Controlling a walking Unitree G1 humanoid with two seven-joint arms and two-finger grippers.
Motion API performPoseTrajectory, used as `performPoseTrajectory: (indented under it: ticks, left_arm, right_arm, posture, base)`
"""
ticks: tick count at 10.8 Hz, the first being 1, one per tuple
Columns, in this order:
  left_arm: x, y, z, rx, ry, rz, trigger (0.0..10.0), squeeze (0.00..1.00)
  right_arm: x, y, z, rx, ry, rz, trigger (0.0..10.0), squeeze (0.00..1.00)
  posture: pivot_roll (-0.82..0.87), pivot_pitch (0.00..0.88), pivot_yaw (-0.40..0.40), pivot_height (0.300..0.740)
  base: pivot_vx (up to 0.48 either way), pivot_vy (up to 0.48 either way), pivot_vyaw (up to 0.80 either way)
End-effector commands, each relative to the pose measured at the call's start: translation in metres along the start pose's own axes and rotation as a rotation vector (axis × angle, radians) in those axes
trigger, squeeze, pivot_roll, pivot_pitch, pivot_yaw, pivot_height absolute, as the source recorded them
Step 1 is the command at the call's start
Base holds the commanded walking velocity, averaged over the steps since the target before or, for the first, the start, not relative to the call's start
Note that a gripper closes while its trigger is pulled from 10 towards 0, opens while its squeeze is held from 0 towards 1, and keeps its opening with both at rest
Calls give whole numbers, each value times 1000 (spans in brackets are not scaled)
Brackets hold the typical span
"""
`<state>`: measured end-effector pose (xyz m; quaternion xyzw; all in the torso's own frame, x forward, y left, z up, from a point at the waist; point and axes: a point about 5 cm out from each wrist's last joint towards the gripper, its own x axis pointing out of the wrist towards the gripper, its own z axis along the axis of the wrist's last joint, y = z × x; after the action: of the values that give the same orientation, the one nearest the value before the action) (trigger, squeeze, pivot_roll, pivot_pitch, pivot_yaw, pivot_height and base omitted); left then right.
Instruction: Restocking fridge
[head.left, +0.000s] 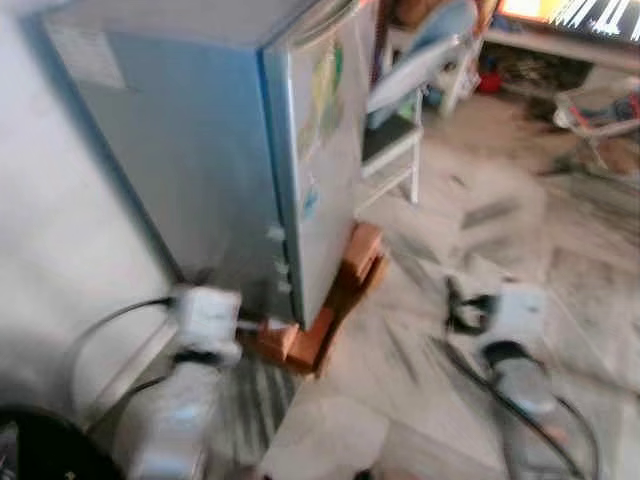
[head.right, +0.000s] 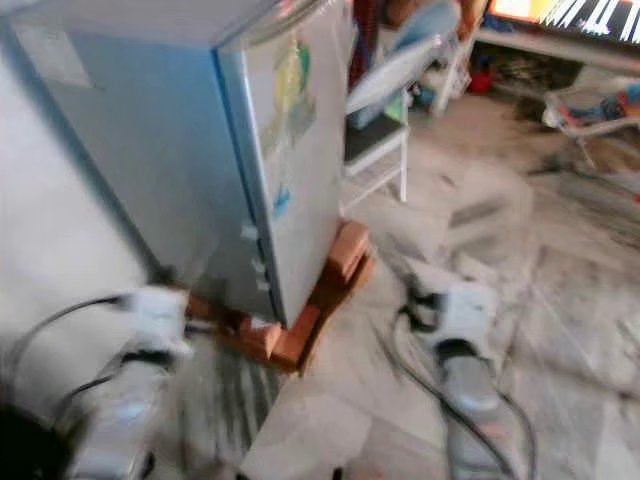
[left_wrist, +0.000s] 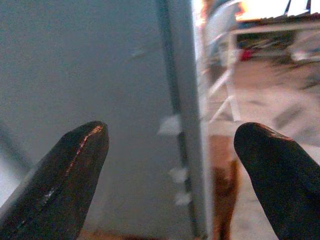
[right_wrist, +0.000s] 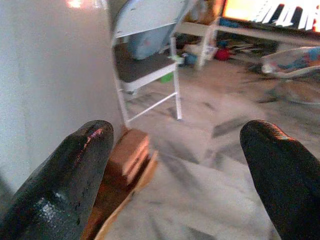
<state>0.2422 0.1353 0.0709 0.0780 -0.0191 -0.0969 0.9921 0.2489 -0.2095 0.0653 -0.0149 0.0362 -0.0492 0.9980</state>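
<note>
Here, blurred, a pale blue fridge (head.left: 200, 150) fills the upper left of the head view, door shut, standing on orange bricks (head.left: 330, 300) over a grey-veined marble floor (head.left: 480, 250). A white folding chair (head.left: 395, 140) stands at upper centre behind it. The left gripper (left_wrist: 170, 150) and the right gripper (right_wrist: 175, 150) both have fingers spread, holding nothing, low in the frame.

Right gripper (right_wrist: 175, 165): fingers (right_wrist: 70, 185) spread wide apart, nothing held. Beyond one fingertip stands the pale fridge (right_wrist: 50, 75) wall, raised on reddish bricks (right_wrist: 127, 155). Between the jaws, farther off, a white folding chair (right_wrist: 145, 60) on marbled floor (right_wrist: 210, 165). Picture slightly blurred.
</note>
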Motion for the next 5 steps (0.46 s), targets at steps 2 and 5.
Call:
performPoseTrajectory:
  ticks: [2,5]
  left_arm:
    - [-4,9,-3,23,15,5,10000,0]
    - [-2,3,0,7,4,-32,10000,0]
  right_arm:
    - [3,10,3,9,-10,29,10000,0]
    - [4,11,4,4,-10,37,10000,0]
  posture:
    - [134,79,-30,740]
    - [141,85,-36,740]
  base:
    - [0,0,-800]
    - [0,0,-800]
